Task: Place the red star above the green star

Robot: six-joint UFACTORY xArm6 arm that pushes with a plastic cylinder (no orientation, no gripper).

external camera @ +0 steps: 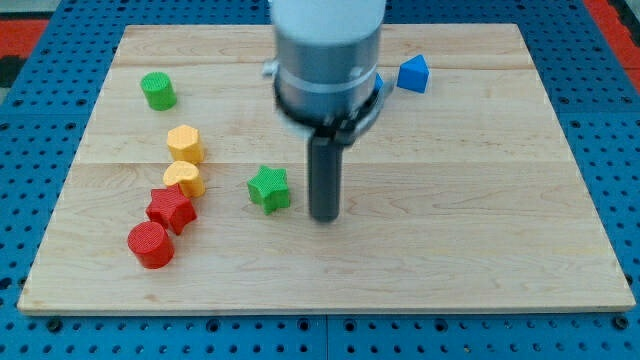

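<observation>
- My tip [325, 217] rests on the wooden board [480, 240] near the middle of the view, just to the view's right of the green star [269, 189]; a narrow strip of bare wood separates the two, so no contact.
- The arm carries no hand or jaws: it ends in a plain dark rod, holding nothing.
- The red star [170, 209] lies at the view's left, well apart from the green star and slightly lower than it in the view.
- The red star touches or nearly touches the red cylinder [151, 245] below-left of it; whether there is a gap cannot be told.
- A yellow block [184, 178] sits just above-right of the red star, close against it; its shape is rounded but not clearly readable.
- A second yellow block [185, 144], apparently hexagonal, stands just above the first.
- A green cylinder [157, 90] stands alone towards the view's top left.
- A blue triangular block [413, 74] lies near the view's top, right of the arm.
- Beside the arm housing [328, 60] a sliver of a further blue object [378, 84] shows; most of it is hidden, shape undeterminable.
- The housing is blurred and cut off by the view's top edge.
- The board sits on a blue perforated surface [40, 120].
</observation>
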